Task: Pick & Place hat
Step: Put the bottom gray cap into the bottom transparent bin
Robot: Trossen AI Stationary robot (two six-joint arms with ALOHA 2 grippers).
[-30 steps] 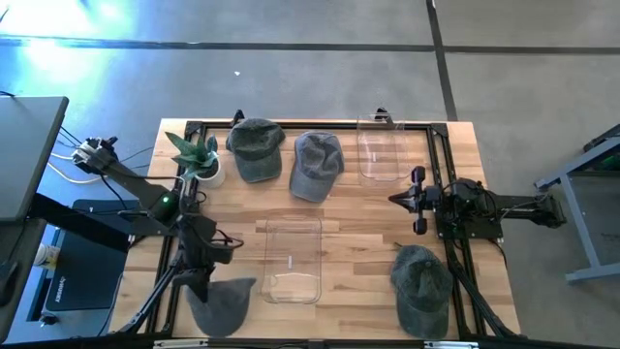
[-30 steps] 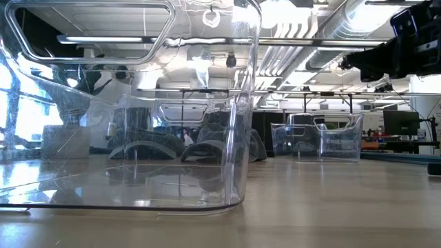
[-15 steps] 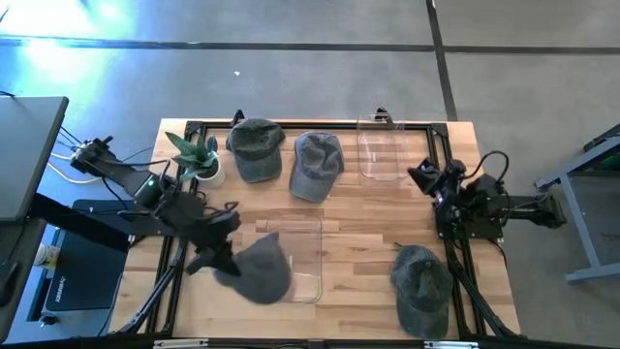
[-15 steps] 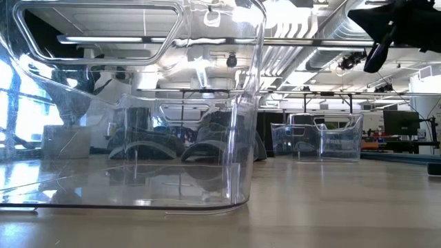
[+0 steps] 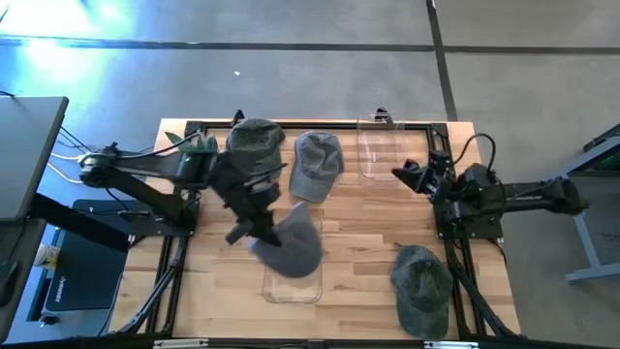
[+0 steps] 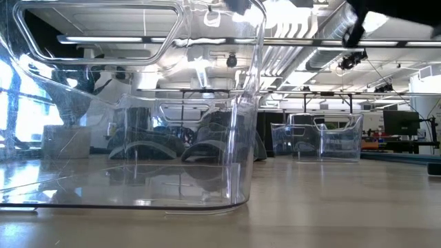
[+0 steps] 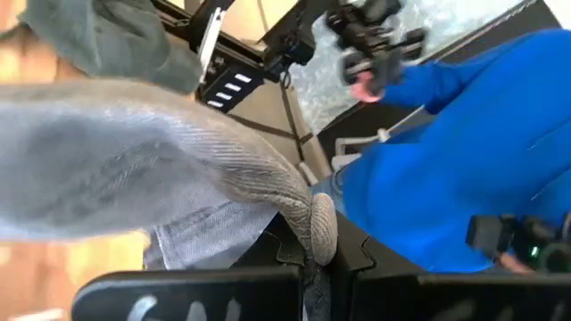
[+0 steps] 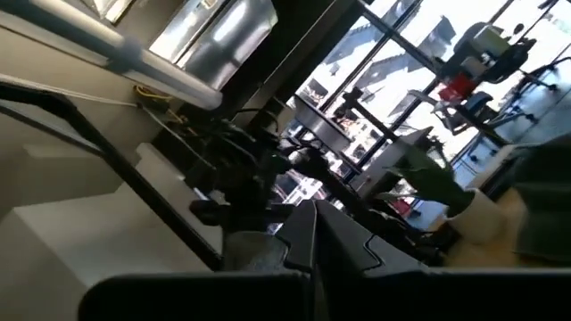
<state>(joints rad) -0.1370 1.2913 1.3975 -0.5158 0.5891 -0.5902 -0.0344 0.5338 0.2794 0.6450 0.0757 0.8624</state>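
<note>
Over the middle of the table, the left gripper [image 5: 260, 230] is carrying a grey hat [image 5: 295, 244], its fingers pinched together on the edge of the cloth, as the left wrist view shows with the fabric bunched right at the fingertips. Hanging just beyond and below that pincer, the hat is draping over the near clear bin [image 5: 293, 281], which is lying directly underneath it and stretching away toward the table's front edge. Whether any part of the cloth is already touching the bin's rim, I cannot tell from above.

To my eye the step in hand is the handover to the right gripper. Doing it well means bringing the hat within the right gripper's reach, so its fingers can close on a free part of the cloth, then waiting for that grip before letting go; soft cloth released too early is likely to slump and fall.

Well off to the far side from that pincer, the right gripper [image 5: 399, 174] is rising and turning with its fingers shut on nothing, beside the second clear bin [image 5: 381, 150]. Behind the working pincer, two more hats [image 5: 256, 147] are lying by a small potted plant [image 5: 199, 147], and another hat [image 5: 422, 287] is resting near the right arm's base.
</note>
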